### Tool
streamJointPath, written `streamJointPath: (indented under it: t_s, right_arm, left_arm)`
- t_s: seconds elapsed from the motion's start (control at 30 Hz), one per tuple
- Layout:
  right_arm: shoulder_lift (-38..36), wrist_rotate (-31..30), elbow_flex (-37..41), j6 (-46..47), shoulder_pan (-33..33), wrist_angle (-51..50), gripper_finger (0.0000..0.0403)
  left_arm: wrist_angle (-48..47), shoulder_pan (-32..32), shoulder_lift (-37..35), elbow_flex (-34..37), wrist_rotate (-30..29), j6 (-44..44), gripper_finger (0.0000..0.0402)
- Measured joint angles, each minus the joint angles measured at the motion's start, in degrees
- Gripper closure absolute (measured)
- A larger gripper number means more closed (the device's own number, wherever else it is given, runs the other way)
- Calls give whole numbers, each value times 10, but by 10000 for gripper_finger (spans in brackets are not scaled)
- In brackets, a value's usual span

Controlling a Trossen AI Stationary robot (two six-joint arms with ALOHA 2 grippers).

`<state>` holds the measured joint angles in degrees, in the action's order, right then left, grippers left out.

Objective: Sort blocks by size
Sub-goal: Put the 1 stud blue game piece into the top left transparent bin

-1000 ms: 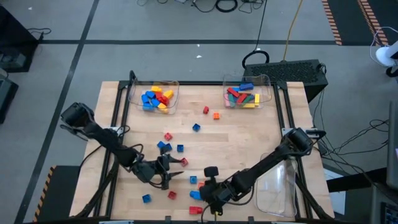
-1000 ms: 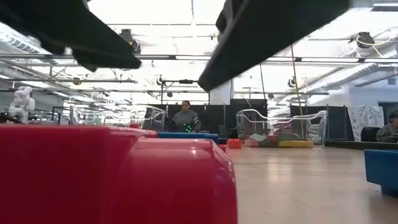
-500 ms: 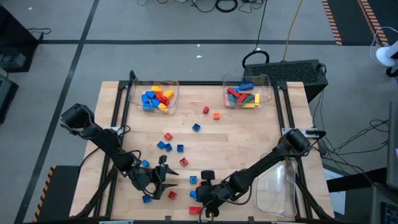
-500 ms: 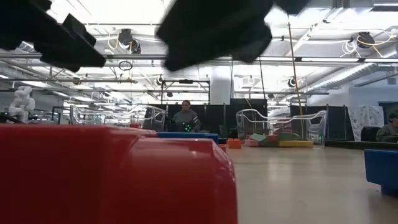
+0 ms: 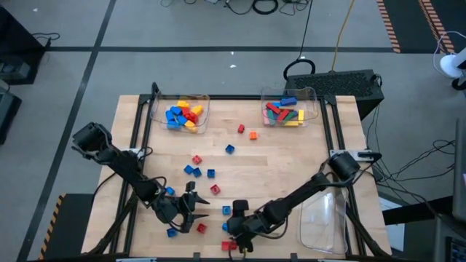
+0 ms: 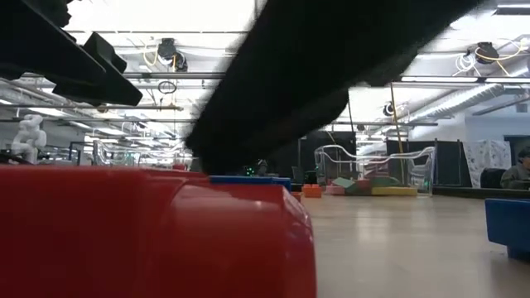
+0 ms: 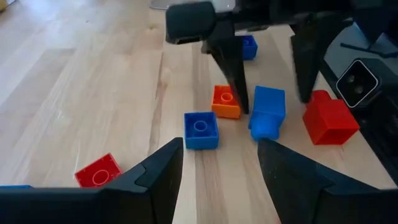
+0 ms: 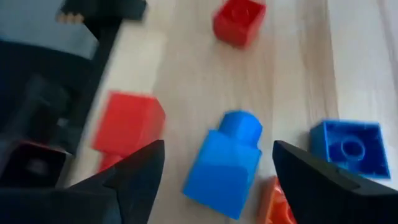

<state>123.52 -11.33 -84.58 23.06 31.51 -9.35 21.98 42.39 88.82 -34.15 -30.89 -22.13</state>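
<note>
The right gripper is hanging released, fingers spread to either side of a blue block lying tipped on the surface, its long axis running between them. The left gripper (parted, empty) is waiting just beside.

High view: overhead, facing straight down, far enough to take in the whole table and floor around it. Low view: at tabletop level, facing across into the room; a red block sits right against the lens, filling the lower left of frame. Left wrist view: close, angled down at the wood. Right wrist view: closer still, nearly straight down. Both wrist views share one tipped blue block.
</note>
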Motion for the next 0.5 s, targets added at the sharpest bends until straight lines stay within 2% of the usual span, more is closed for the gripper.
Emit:
streamJointPath:
  t_s: [0.33,0.5]
  right_arm:
    - [22,39,1,3,-15,-10,200]
    - [22,40,1,1,-22,-6,270]
  left_arm:
    - [-3,0,0,0,-9,0,191]
    - [-5,0,0,0,-11,0,191]
